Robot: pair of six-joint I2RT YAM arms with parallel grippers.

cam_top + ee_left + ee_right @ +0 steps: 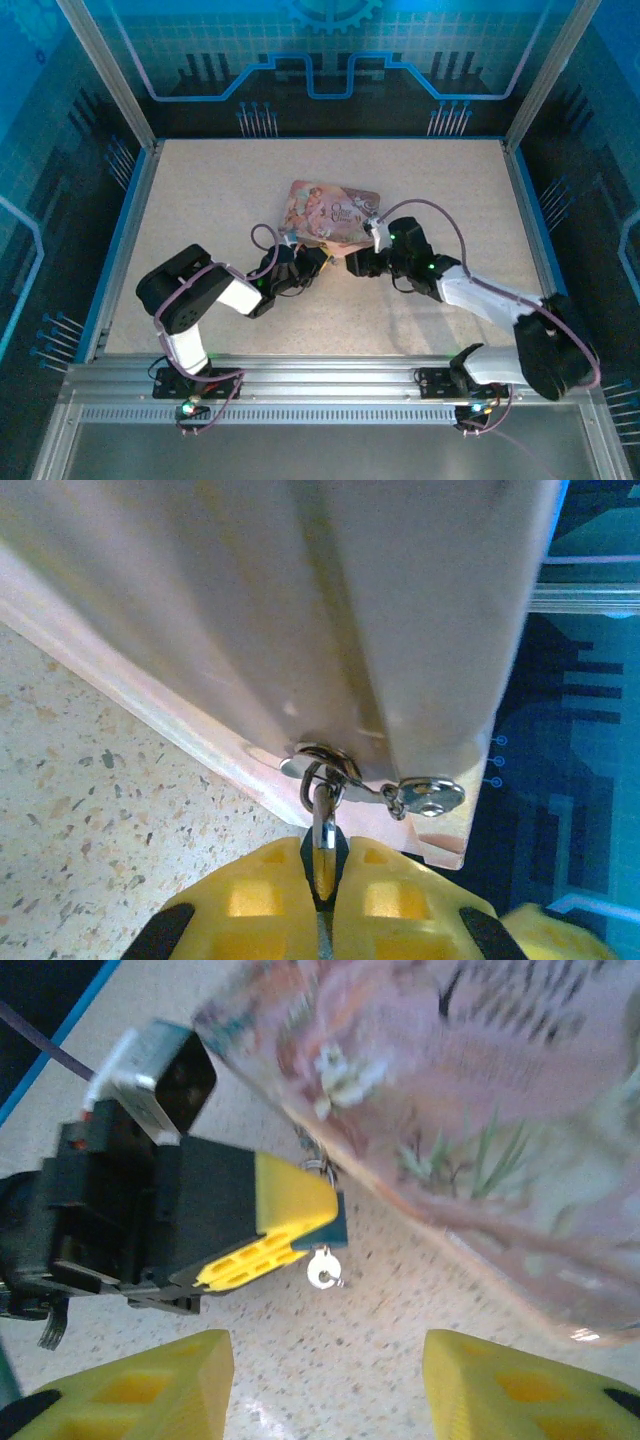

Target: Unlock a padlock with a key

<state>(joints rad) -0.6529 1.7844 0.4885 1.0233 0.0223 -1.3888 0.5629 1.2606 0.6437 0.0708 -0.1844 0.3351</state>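
My left gripper (pixel 325 852) is shut on the tiny padlock (pixel 326 865), and a sliver of the lock shows between the yellow fingers. Its silvery shackle (pixel 312 780) passes through the ring of the hasp on the pink tin (pixel 400 610). In the right wrist view the padlock (pixel 336 1226) shows as a dark bluish block at the tip of the left gripper (pixel 322 1210). The key (pixel 323 1269) sticks out of its underside, with only the round silvery head showing. My right gripper (pixel 330 1400) is open, a short way from the key, with nothing between its fingers.
The pink picture-printed tin (pixel 335 212) lies at the table's middle, its near edge lifted off the speckled tabletop (pixel 220 190). Both arms meet just in front of it. A raised blue-edged rim (pixel 128 215) bounds the table on the left.
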